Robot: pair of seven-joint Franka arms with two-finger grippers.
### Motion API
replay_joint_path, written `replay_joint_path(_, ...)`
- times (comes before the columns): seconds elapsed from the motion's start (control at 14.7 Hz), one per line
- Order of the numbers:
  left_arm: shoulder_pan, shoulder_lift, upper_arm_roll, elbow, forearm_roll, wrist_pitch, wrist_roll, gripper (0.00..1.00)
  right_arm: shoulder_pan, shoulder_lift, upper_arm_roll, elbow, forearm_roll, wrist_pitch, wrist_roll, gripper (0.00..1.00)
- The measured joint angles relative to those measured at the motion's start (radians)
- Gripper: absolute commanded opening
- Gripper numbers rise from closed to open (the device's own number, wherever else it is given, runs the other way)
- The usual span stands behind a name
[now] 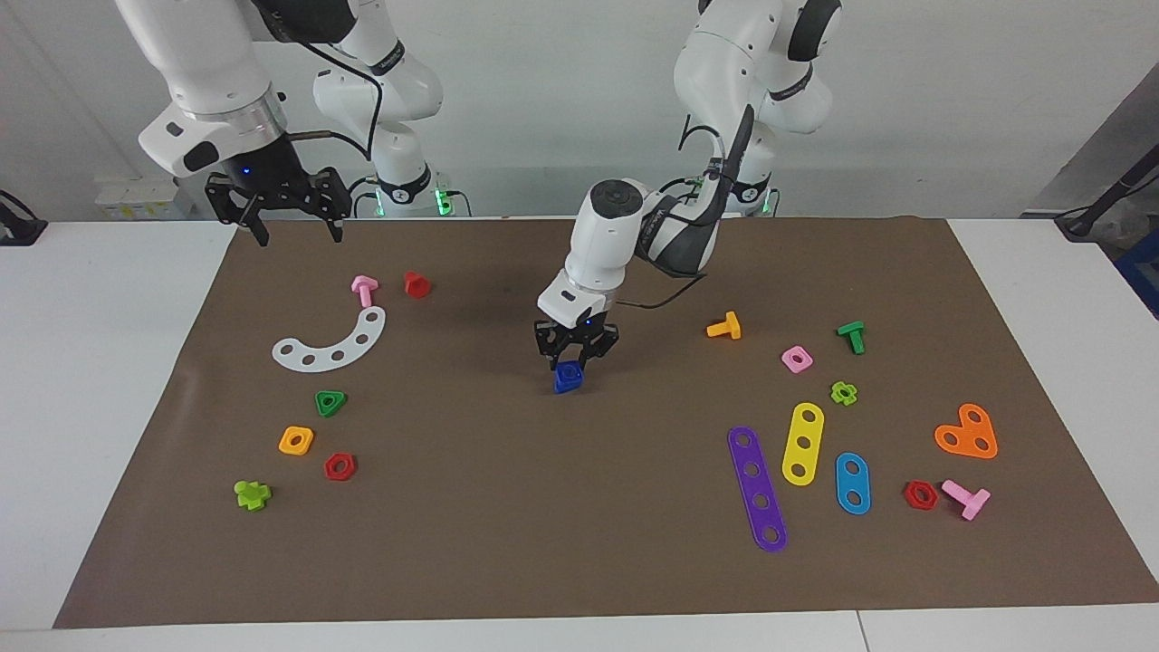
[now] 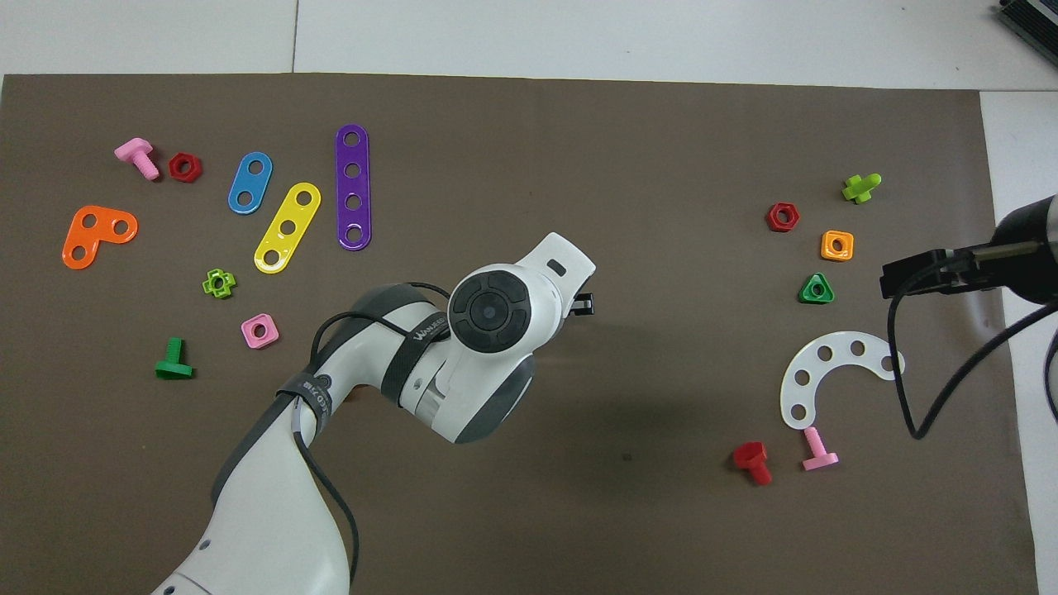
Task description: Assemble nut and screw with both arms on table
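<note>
Centrally, the left end effector [image 1: 574, 360] pinches the dark-blue nut [image 1: 568, 378] over the brown mat [image 1: 507, 507], likely seated on its hidden screw; the right end effector [image 1: 292, 234] waits wide.

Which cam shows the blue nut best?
Facing view: the nut is plain at the left gripper, over the mat's middle. Overhead, the left arm's wrist hides it.

The light is bright and even, coming from above. On the brown mat [image 1: 507, 507] the shadows are soft and weak. Both views are sharp, without glare.
</note>
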Motion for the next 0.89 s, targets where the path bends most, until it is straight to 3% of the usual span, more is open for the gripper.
replay_joint_path(0.41, 0.002, 0.024, 0.001, 0.096, -0.005, -0.162, -0.018, 0.11, 0.0, 0.0, 0.0, 0.0, 0.0, 0.0, 0.0, 1.0)
replay_joint_path(0.89, 0.001, 0.041, 0.002, 0.115, 0.004, -0.176, -0.047, 0.1, 0.0, 0.0, 0.0, 0.0, 0.0, 0.0, 0.0, 1.0)
